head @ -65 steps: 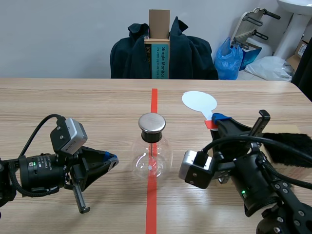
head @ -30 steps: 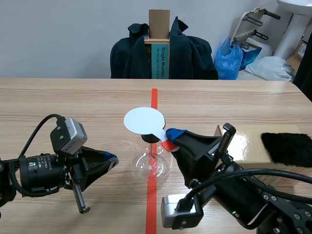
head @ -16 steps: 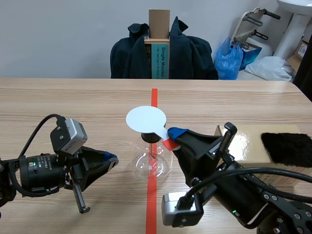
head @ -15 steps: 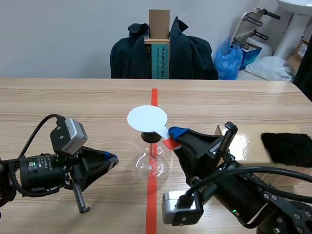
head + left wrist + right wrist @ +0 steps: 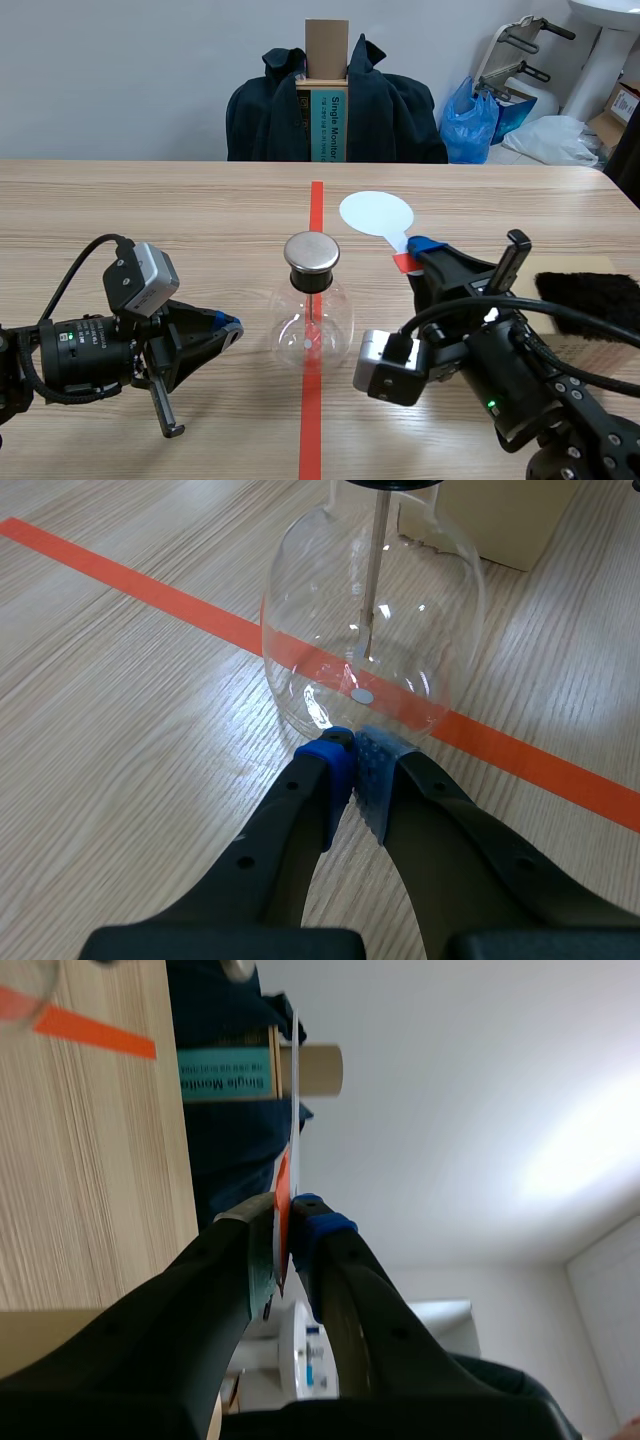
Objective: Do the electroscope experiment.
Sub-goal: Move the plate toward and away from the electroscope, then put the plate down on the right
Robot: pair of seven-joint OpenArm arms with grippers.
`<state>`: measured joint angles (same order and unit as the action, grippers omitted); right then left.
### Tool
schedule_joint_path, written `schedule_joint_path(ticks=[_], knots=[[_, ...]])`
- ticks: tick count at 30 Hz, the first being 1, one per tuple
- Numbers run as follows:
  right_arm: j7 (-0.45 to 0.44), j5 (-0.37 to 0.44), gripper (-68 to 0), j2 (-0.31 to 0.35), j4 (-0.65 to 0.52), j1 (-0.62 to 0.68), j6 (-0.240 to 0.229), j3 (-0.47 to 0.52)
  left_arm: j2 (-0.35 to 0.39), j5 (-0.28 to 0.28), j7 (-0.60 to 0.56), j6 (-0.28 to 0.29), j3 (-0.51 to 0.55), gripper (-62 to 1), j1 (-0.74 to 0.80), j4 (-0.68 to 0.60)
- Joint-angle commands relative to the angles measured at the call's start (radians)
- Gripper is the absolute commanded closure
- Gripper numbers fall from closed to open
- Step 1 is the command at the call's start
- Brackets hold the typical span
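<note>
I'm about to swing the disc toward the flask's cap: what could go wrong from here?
1. The right hand pinches the white disc only by its thin red handle; it may twist or slip mid-swing.
2. The flask is round glass and stands free; a low pass could hit its metal cap and tip it.
3. The left hand, shut, sits right by the flask; a nudge forward could shove it.

Well ahead of the right gripper [image 5: 418,252], beyond the wooden worktop's [image 5: 150,210] far edge, a dark jacket [image 5: 265,115] hung around a tall cardboard box [image 5: 327,50] with a teal label. Farther to that gripper's right sat a blue plastic bag [image 5: 468,125], a white bag [image 5: 548,138] and a white pedestal sink [image 5: 605,50].
</note>
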<state>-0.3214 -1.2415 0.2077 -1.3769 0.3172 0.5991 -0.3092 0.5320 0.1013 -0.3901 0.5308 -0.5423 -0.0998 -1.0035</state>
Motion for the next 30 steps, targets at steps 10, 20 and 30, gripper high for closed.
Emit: schedule_joint_path(ticks=[10,20,30], knots=[[0.162,0.09,-0.8,0.003,-0.205,0.133,0.068,0.008,-0.005,0.01,-0.013,0.002,0.004,-1.5,-0.002,-0.023],[0.167,0.048,-0.8,0.034,-0.267,0.337,0.058,0.092,-0.005,0.01,-0.013,0.002,0.004,-1.5,-0.002,-0.023],[0.225,0.036,-0.9,0.067,-0.214,0.387,0.045,0.115,0.057,0.105,-0.017,0.035,0.016,-1.5,0.057,-0.114]])
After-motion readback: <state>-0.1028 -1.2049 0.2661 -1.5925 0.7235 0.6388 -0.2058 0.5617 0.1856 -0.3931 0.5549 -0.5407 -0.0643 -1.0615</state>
